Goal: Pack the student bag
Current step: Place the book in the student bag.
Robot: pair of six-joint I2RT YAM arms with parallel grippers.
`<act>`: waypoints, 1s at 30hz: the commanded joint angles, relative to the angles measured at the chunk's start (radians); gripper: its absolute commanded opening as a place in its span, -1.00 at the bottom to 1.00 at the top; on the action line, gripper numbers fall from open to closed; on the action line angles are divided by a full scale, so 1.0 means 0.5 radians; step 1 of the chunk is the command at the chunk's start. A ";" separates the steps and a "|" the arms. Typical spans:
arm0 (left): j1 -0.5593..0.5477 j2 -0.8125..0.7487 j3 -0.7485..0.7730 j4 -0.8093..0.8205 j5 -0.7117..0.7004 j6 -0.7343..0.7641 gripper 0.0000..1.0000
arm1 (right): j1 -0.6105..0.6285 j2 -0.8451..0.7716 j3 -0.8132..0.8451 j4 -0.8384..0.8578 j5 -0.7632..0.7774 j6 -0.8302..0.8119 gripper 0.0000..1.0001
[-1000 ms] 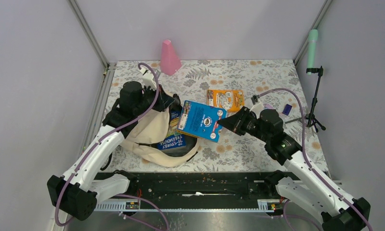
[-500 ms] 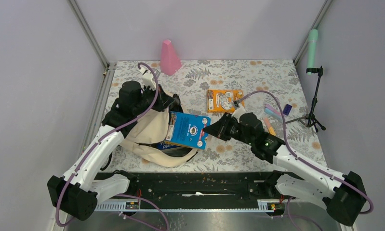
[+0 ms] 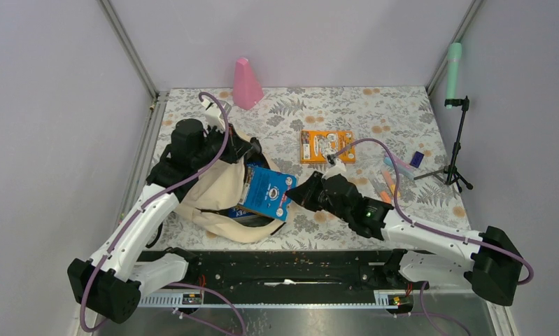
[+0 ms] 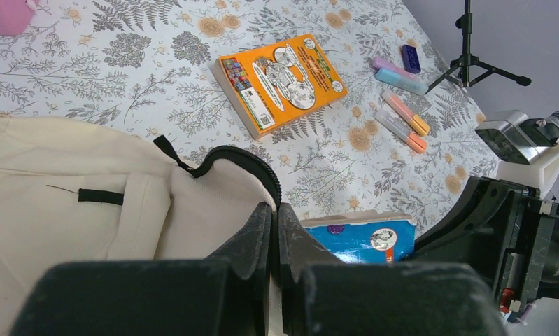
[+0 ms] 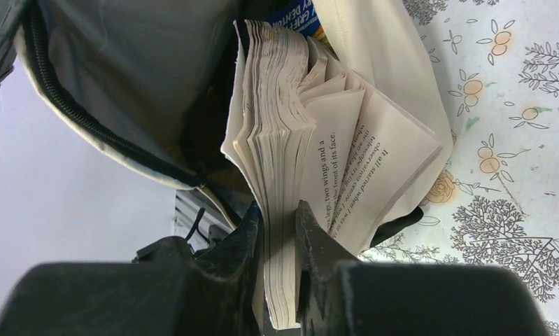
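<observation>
Student bag [image 3: 217, 183]: slumped in front of the left arm, mouth gaping toward the right arm. Pinched at the far rim of that mouth by the left gripper [image 4: 273, 222], fingers pressed together, apparently on the cream fabric beside the black trim, with the opening lifted.

Across the student bag's right-hand lip: blue book [image 3: 266, 192], one edge over the opening, the opposite edge gripped. Reaches from the right gripper straight toward the bag's interior. True long axis hard to tell from above, being tilted and foreshortened.

Clamped on that book: right gripper [image 5: 280, 224], the narrow gap between its fingers filled by the page block, loose pages fanning out over the bag's cream fabric, away from its dark inside.

Nearer to the mouth for insertion: right arm, just beside the bag's lip.

Judged next: a push along the book's reach, down into the bag, minding splayed pages against the zipper edge.

Well apart from the bag, beyond its right side: orange book [image 3: 325, 145], flat and untouched.
</observation>
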 commanded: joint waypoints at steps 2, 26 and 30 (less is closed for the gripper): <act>0.009 -0.088 0.025 0.228 0.092 -0.006 -1.00 | 0.075 0.091 0.216 0.092 0.337 0.134 -1.00; 0.009 -0.140 -0.003 0.254 0.123 -0.033 -1.00 | 0.367 0.890 0.808 -0.158 0.867 -0.209 -1.00; 0.009 -0.154 -0.003 0.264 0.130 -0.039 -1.00 | 0.375 0.958 0.803 -0.216 0.888 -0.226 -1.00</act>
